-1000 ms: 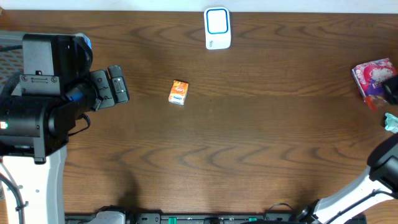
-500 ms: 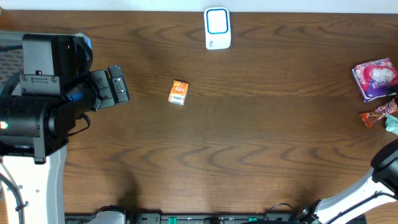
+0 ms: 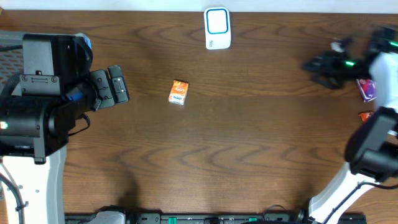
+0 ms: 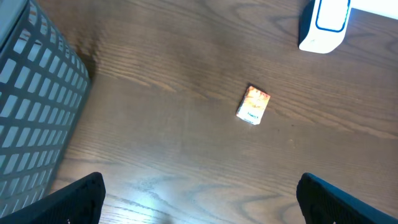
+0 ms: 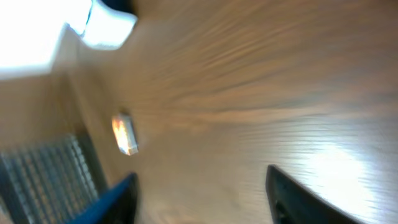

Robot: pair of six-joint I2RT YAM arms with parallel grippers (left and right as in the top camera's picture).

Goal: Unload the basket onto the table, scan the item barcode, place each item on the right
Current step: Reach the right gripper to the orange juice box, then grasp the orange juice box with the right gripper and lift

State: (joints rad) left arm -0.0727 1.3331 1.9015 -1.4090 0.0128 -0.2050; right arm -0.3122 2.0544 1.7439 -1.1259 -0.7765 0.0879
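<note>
Dark wood-grain table (image 3: 249,137) carries all items. Left tool (image 3: 119,84) hovers at the left side, fingers spread wide and empty. Right tool (image 3: 316,67) hangs over the far right, fingers parted with nothing between them. White scanner (image 3: 217,28) stands at the rear edge. Small orange box (image 3: 178,92) lies flat between left tool and scanner, apart from both. Risk: an off-centre pinch may slide or tip the box, turning its barcode away from the scanner.

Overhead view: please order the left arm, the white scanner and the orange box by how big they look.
1. left arm, by far the largest; it also stands nearer the camera
2. white scanner
3. orange box, smallest
</note>
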